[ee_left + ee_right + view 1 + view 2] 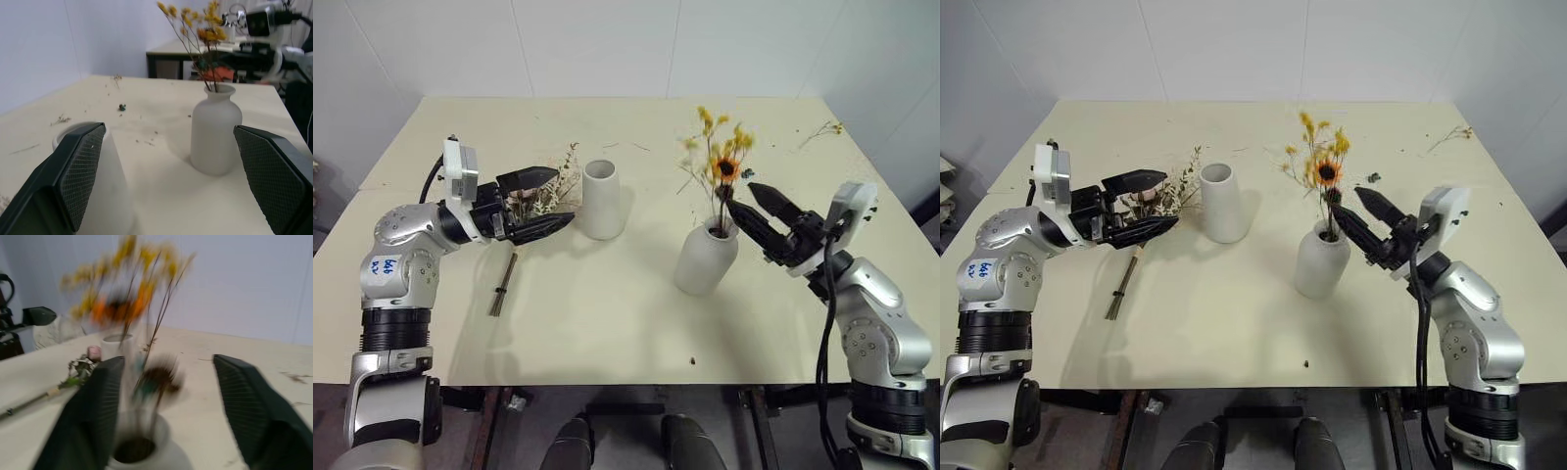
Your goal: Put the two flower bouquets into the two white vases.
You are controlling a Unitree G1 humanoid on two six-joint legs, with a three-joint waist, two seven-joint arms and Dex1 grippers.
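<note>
Roses (1148, 204) lie toward the table's (1234, 323) left edge, heads just beside the cylinder vase (1224, 202), long stems (1124, 286) trailing toward the front edge. We judge the bunch light, dry and brittle, likely to shed, best taken by the bound stems and never by the pink heads or beige sprigs. Our left gripper (1141, 204) hangs over the heads with jaws spread wide, gripping nothing. Right of centre, the yellow bouquet (1320, 168), sunflower included, already stands upright in the narrow-necked bottle vase (1322, 258). Our right gripper (1356, 213) sits beside its stems, jaws parted and off them. Both vases are matte white; the cylinder is empty.
</note>
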